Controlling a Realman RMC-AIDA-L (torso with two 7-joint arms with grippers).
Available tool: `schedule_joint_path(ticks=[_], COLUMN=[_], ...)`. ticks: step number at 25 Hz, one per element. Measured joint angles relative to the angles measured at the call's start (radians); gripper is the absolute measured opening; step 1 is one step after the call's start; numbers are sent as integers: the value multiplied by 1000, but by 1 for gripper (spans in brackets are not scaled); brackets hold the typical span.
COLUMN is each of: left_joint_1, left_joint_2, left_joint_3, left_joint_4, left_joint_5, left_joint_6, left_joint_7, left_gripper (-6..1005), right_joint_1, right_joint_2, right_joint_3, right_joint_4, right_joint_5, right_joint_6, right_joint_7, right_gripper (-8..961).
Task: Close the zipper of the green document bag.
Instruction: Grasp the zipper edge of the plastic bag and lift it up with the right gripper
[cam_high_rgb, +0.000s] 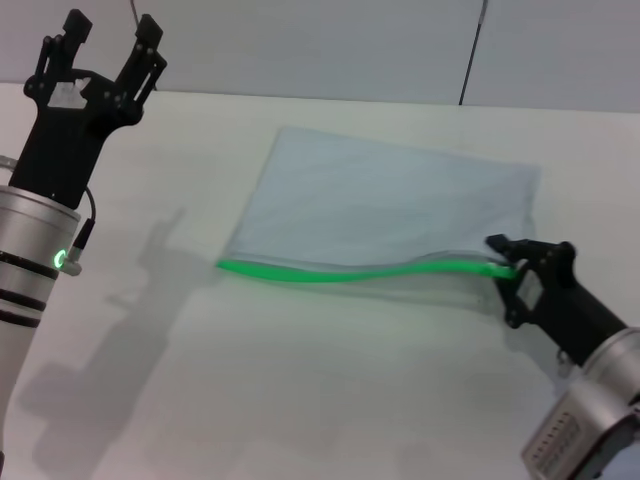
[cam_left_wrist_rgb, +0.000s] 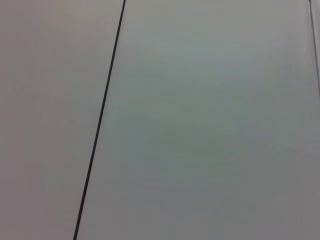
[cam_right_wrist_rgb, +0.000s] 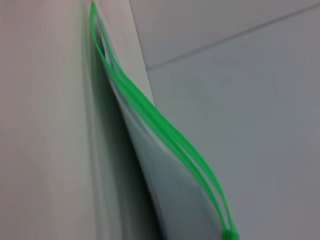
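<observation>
White table (cam_high_rgb: 300, 400), pale wall behind: right gripper (cam_high_rgb: 508, 268) at the zipper's end of the green document bag (cam_high_rgb: 390, 205).
The zipper (cam_high_rgb: 340, 272) along the bag's near edge gapes, its two strips apart in the right wrist view. The right gripper has closed on the zipper's end. Best to pull level along the strip toward the far end, keeping the bag flat. Left gripper (cam_high_rgb: 108, 60) is raised, fingers spread, holding nothing; it could pin the bag.
</observation>
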Motion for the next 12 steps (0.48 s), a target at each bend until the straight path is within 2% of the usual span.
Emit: schedule_joint_path(ticks=[5,12], left_joint_1=[-12,-61], left_joint_2=[1,3], left_joint_3=[29,183], left_joint_4=[3,36], left_joint_5=[16,84], left_joint_6=[-45,-110], left_joint_7=[0,11], left_gripper=[801,798], right_joint_1=[8,45], right_joint_2=[-2,-6], right_joint_3=[-2,2], right_joint_4=[-62,-119], right_joint_5=[0,1], right_joint_6=[62,95], right_joint_7=[10,64], right_gripper=[49,48])
